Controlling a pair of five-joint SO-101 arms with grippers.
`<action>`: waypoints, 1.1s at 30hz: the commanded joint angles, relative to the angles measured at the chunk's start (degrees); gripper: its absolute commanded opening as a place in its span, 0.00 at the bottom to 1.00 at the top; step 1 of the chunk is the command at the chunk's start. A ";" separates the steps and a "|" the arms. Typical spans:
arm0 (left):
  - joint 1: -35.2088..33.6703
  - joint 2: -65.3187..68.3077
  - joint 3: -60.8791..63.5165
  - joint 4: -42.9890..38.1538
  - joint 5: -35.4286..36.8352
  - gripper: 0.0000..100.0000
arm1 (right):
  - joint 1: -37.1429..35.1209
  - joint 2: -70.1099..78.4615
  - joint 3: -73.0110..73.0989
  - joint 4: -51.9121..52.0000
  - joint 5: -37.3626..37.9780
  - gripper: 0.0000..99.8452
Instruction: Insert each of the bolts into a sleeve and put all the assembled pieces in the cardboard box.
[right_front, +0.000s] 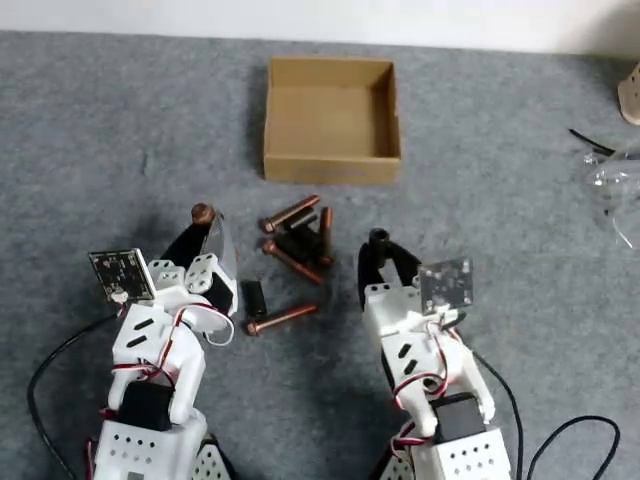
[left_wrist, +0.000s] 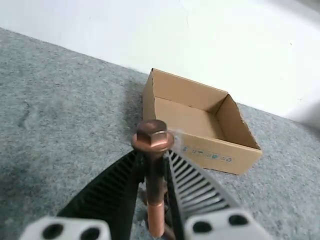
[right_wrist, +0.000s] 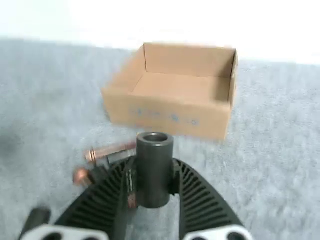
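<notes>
Left tool (left_wrist: 153, 162) clamps an upright bolt (left_wrist: 151, 137), right tool (right_wrist: 152, 170) an upright sleeve (right_wrist: 154, 147).

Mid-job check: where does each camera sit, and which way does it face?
High: fixed above the table, looking down; left arm, right arm nearest, box beyond.
Left wrist: on the left arm, facing the box past the left tool, shut on a bolt.
Right wrist: likewise, right tool shut on a sleeve.
Shared: the box.

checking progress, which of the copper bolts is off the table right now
The bolt clamped head-up in the left end effector; the other bolts lie flat on the grey table.
</notes>
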 joint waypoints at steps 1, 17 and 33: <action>1.01 -1.71 1.19 -0.09 -0.18 0.01 | -1.45 -0.31 2.77 -0.04 0.62 0.00; 11.82 -1.71 -5.93 -10.90 -0.35 0.01 | -18.42 -0.31 3.30 0.13 16.88 0.00; 20.26 -1.71 -8.13 -10.81 -0.35 0.01 | -18.24 -0.31 5.41 -0.13 17.93 0.00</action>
